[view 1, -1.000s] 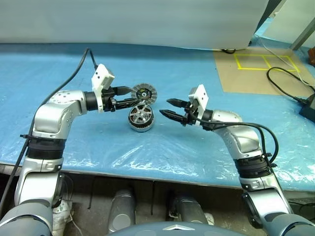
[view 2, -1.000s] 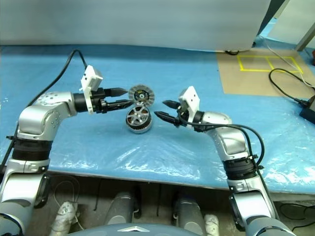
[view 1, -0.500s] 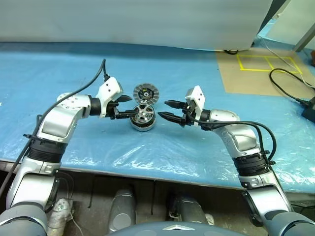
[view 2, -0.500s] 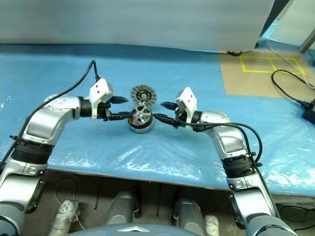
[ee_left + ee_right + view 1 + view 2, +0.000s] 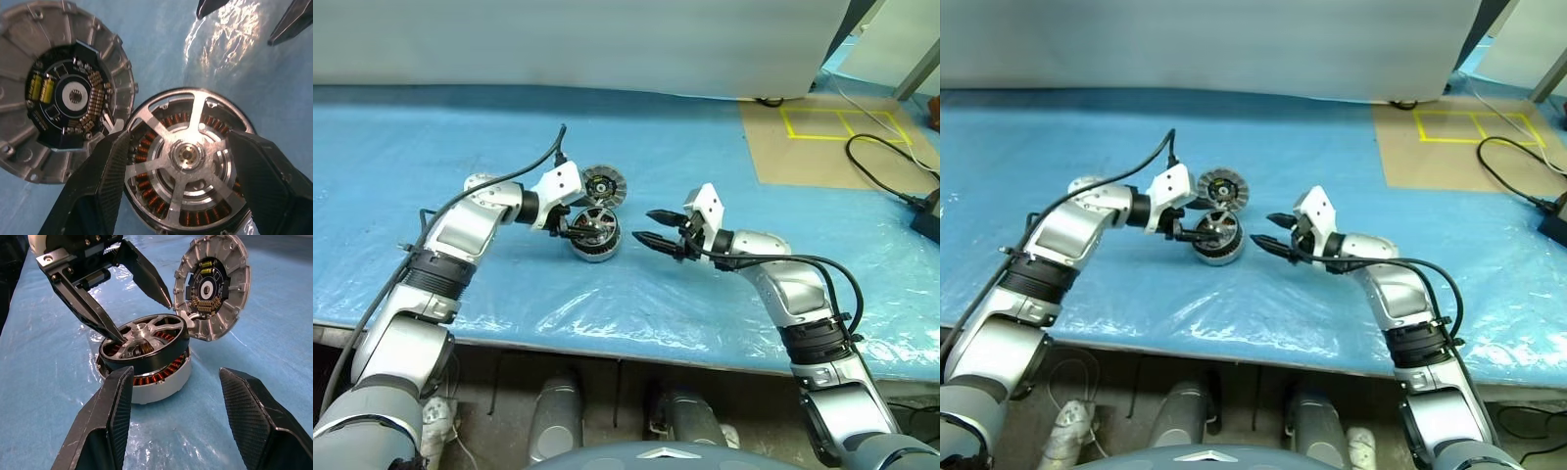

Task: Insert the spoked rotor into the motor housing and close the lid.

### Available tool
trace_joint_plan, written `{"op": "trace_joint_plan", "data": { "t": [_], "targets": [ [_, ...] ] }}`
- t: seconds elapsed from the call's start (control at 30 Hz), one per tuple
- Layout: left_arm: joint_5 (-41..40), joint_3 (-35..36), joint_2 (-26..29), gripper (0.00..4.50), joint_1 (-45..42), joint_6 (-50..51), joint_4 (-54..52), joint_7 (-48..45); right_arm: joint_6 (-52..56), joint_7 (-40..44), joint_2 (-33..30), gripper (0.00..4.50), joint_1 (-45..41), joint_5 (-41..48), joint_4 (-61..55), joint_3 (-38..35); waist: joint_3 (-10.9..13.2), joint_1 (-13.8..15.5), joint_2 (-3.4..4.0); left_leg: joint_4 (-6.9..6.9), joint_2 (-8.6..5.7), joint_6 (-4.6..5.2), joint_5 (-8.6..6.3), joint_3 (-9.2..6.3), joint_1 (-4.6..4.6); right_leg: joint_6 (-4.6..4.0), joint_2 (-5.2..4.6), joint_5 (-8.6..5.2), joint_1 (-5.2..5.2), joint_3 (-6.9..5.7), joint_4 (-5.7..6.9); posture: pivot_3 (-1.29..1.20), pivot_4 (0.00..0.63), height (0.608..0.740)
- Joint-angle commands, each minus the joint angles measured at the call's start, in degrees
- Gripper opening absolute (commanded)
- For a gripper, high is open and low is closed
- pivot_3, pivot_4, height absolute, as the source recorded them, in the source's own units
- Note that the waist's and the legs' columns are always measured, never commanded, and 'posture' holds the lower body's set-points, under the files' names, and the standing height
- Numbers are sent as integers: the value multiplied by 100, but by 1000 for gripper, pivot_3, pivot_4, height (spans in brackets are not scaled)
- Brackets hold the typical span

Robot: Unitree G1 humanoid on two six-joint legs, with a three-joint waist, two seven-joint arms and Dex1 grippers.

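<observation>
Since a second ago the left gripper (image 5: 576,224) has swung down from beside the lid (image 5: 603,184) to the spoked rotor (image 5: 594,227), and the right gripper (image 5: 649,226) has sunk a little while keeping its place just right of the housing.

The table (image 5: 705,147) is wide and draped in crinkled, glossy blue plastic sheet. On it stands the motor housing (image 5: 159,377), a squat pale-silver cylinder with copper-brown windings showing in a band around its top. The spoked rotor sits in it but tilted, one side riding higher; it has a smooth black rim and flat silver spokes meeting at a bright round hub. The lid leans against the housing's far side, a ribbed cast-grey disc whose face carries a dark round circuit board with small yellow and brown parts.

The left gripper stands open, its black fingers (image 5: 105,181) straddling the rotor; one tip seems to touch near the hub, though contact is hard to judge. The right gripper is also spread wide, holding nothing.
</observation>
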Motion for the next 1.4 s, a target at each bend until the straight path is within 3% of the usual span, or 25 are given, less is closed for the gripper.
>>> {"op": "trace_joint_plan", "data": {
  "t": [0.03,0.47,0.83,0.97,1.2,1.3,1.4],
  "targets": [
    [144,-7,43,3368,-193,-180,122,-103,-71,-46,-14,2902,19,-8,-303,-20,0,4,0,0,0,0,0,0,1,0,0,0,1,0,0,0,150,740],
    [321,-71,-266,3368,-333,-310,267,-287,-121,-140,6,2902,84,-104,-288,11,0,13,0,1,0,1,0,0,1,0,-1,0,1,0,1,0,150,740],
    [717,-170,-204,3368,-439,-547,706,-327,-182,-183,22,2902,131,-180,-247,21,0,14,0,3,0,1,0,0,4,-3,-2,-2,4,0,4,0,150,740],
    [725,-115,-282,2526,-460,-550,714,-267,-217,-181,46,2902,136,-217,-221,49,0,16,0,3,0,1,0,-1,5,-2,-2,-1,4,0,6,0,150,740],
    [766,-122,-308,2526,-439,-605,696,-288,-255,-172,59,2902,152,-254,-200,43,0,22,0,13,0,1,0,-1,5,-18,-3,-11,8,0,9,0,150,740],
    [772,-92,-283,1975,-430,-644,687,-277,-274,-172,63,2902,158,-277,-177,46,-1,24,2,13,0,1,0,-2,6,-18,-3,-11,9,0,10,0,150,740],
    [693,6,-274,1975,-507,-640,632,-279,-288,-169,71,2902,172,-292,-164,51,-1,32,2,14,0,1,0,-3,8,-18,-3,-11,11,0,10,0,150,740]
  ]
}}
